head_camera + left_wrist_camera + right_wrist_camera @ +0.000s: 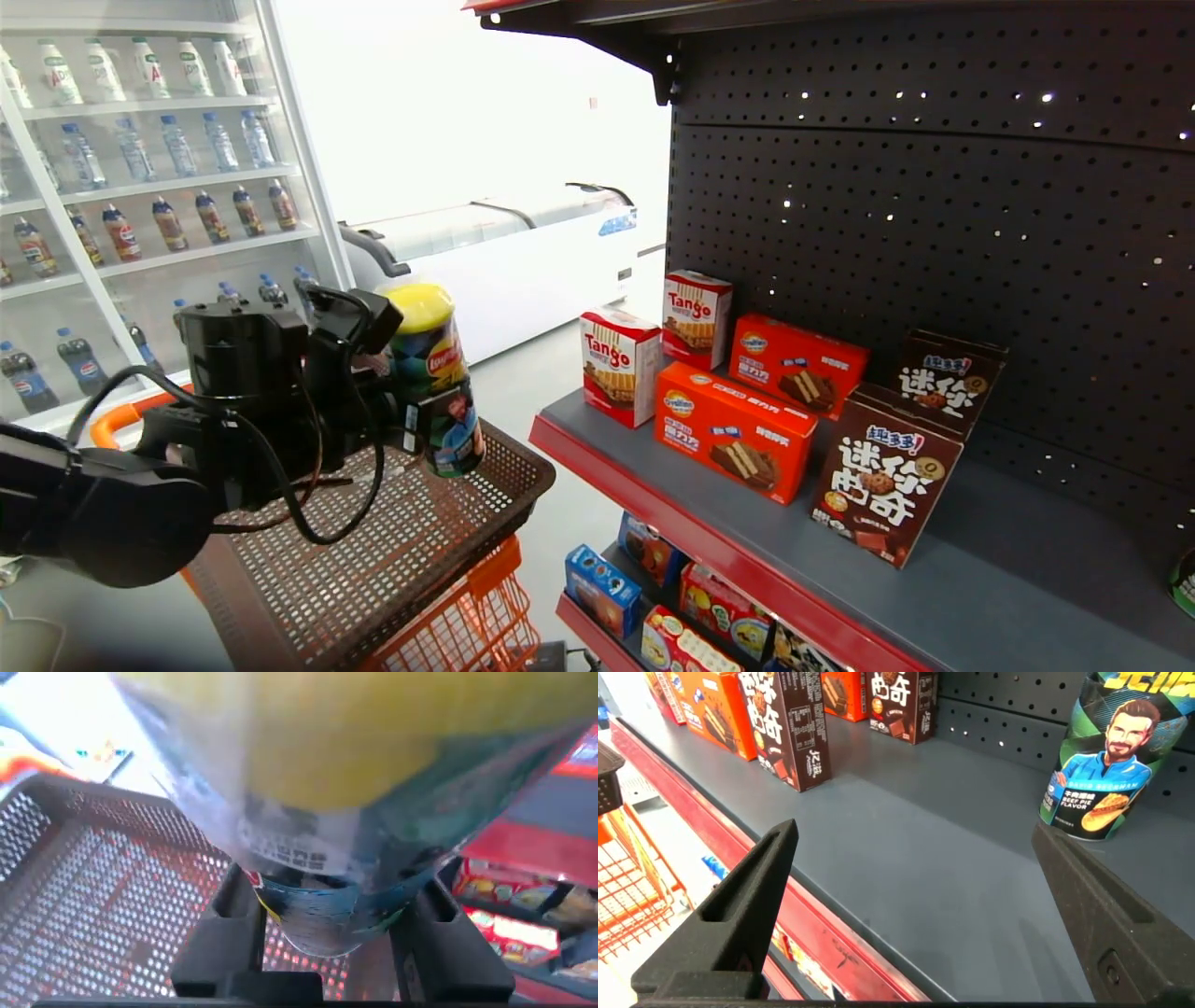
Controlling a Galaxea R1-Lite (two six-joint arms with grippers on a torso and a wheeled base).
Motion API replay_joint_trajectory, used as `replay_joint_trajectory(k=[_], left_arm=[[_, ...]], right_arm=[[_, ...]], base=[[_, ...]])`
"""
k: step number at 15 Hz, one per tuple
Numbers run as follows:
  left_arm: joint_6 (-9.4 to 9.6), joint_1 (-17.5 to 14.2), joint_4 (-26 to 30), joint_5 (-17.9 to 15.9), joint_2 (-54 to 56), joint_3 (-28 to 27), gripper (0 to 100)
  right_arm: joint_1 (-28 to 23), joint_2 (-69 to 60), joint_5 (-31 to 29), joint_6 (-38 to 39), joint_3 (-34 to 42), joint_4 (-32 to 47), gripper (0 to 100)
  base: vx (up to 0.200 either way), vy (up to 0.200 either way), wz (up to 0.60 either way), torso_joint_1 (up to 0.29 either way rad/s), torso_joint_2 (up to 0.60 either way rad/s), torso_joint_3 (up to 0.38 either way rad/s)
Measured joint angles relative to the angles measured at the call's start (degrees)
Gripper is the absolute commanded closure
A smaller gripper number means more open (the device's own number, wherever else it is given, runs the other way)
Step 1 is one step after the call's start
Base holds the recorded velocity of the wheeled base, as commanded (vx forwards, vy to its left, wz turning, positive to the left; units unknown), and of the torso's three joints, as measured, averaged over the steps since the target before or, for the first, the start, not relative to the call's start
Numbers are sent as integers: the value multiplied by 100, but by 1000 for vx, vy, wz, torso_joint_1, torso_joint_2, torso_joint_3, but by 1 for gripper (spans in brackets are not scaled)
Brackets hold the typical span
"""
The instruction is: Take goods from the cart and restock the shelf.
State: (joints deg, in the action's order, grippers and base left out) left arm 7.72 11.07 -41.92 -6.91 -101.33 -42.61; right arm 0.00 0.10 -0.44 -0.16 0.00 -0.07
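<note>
One can (434, 378) in tool (327, 929), six boxes (733, 431)

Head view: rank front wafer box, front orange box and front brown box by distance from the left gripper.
From the left gripper:
1. Front wafer box, left end of the row.
2. Front orange box, mid-row.
3. Front brown box, right end.

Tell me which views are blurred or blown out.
Left wrist view: the held can sits close to the lens and is blurred. Head view: the room behind the freezer is blown out white. Right wrist view: sharp, shelf can crisp.
</note>
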Motion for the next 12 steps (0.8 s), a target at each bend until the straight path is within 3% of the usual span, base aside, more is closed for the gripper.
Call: replay_joint_trajectory(k=[2, 9, 12], left_arm=[[13, 50, 525, -189, 354, -162, 100], [22, 349, 722, -285, 808, -408, 100], [22, 574, 1306, -375, 981, -457, 100]], right_arm=[[0, 0, 1, 0, 0, 0, 0], [5, 0, 0, 0, 0, 0, 0], [2, 0, 0, 0, 0, 0, 0]], base=[[0, 0, 0, 0, 0, 0], [0, 0, 0, 0, 0, 0], [0, 0, 0, 0, 0, 0]])
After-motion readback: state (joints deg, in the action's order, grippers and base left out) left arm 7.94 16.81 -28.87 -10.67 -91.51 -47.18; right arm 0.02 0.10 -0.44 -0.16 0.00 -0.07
